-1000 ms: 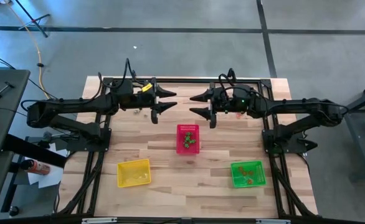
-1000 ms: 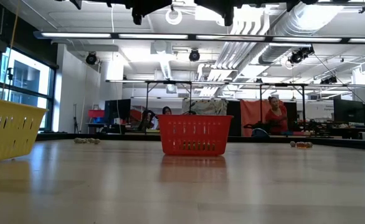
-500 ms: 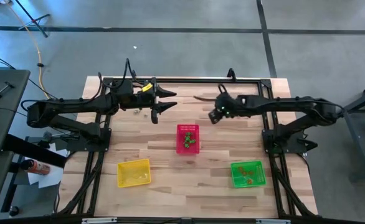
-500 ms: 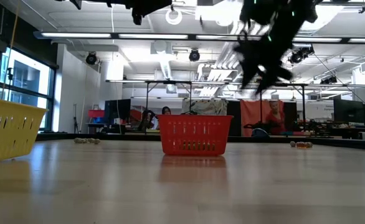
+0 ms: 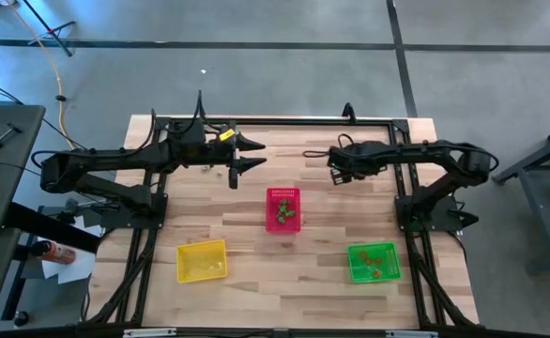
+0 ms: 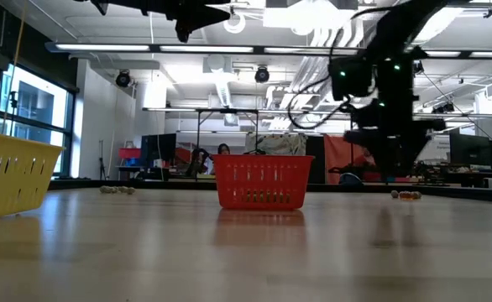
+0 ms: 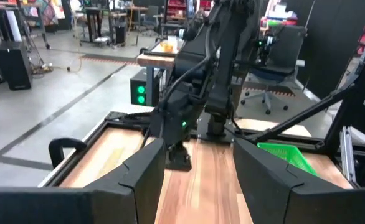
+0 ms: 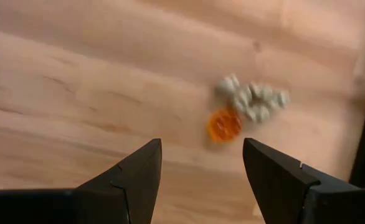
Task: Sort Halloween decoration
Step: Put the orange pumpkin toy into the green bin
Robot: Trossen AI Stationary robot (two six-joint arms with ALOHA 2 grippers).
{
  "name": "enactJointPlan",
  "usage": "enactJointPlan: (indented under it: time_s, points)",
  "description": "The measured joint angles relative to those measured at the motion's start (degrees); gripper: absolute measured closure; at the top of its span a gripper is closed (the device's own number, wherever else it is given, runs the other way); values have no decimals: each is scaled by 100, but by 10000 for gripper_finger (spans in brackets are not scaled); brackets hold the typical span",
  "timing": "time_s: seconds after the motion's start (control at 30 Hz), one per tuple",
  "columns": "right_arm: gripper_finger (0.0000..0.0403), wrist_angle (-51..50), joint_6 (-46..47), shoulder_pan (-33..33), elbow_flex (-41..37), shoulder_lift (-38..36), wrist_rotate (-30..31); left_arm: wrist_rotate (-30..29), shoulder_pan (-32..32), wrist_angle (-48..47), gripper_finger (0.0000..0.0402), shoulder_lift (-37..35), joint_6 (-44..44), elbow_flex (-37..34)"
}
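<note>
Right gripper (image 5: 334,172) hung low over the far right part of the bench (image 5: 256,239), pointing down, fingers spread and holding nothing. In its wrist view an orange trinket (image 8: 224,125) lay on the wood just beyond the gap between the fingertips, touching a small cluster of pale trinkets (image 8: 252,99) (count not clear). Neither touched the gripper.

Left gripper (image 5: 249,152) hovered over the far left part of the bench, fingers also spread, empty.

Red basket (image 5: 283,208) stood mid-bench with green pieces inside; green basket (image 5: 374,262) near the right front held orange pieces; yellow basket (image 5: 202,260) sat at left front.

Low view showed more loose trinkets (image 6: 117,190) on the far edge at left and a few (image 6: 407,195) at right, near the right arm.
</note>
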Motion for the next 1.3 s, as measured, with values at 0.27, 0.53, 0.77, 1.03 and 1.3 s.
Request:
enactJointPlan:
  time_s: [0.27, 0.53, 0.77, 1.03, 1.3]
  points:
    - [183, 1303, 856, -250, -1205, -673, -248, -1, 137, -40, 225, -4, 5, 0]
    - [183, 1815, 1040, -513, -1352, -444, -175, 0, 284, -27, 225, -4, -4, 0]
    - [183, 1948, 1144, -532, -1345, -246, -154, 2, 310, -14, 225, -4, 2, 0]
    - [183, 2054, 1156, -554, -1354, -232, -74, 0, 313, -9, 225, -4, 7, 0]
    - [183, 2056, 1721, -550, -1341, -148, 44, 1, 313, -9, 225, -4, 7, 0]
